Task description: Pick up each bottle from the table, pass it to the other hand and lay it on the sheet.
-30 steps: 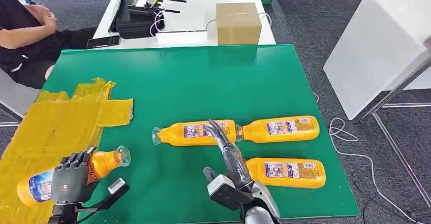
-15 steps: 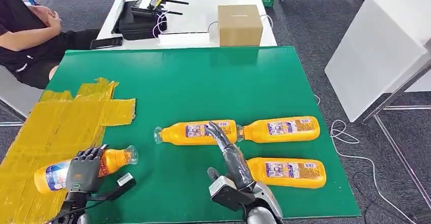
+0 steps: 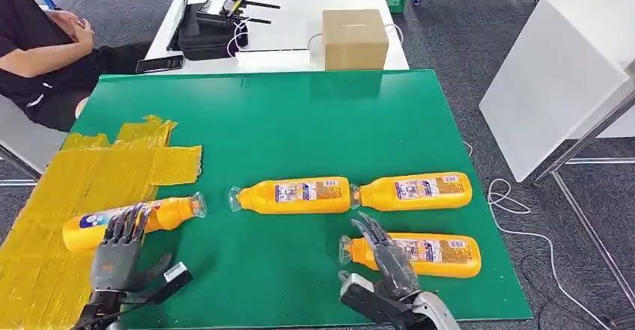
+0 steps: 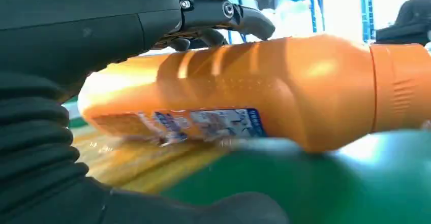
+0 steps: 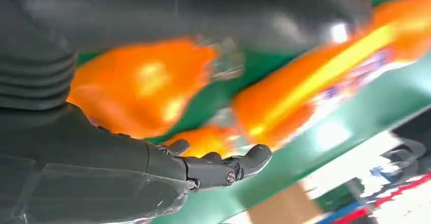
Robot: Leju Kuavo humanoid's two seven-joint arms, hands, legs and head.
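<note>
One bottle (image 3: 135, 221) now on sheet (image 3: 67, 195), left hand (image 3: 120, 251) released

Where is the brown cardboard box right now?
In the head view, the cardboard box stands on the white table just beyond the far edge of the green table, right of the black case.

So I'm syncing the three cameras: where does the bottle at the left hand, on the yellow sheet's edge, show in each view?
Head view: bottle at lower left, behind the left hand.
Left wrist view: bottle across the middle.
Right wrist view: not identifiable; the orange shapes are blurred.
Shared landmark: green table.
</note>
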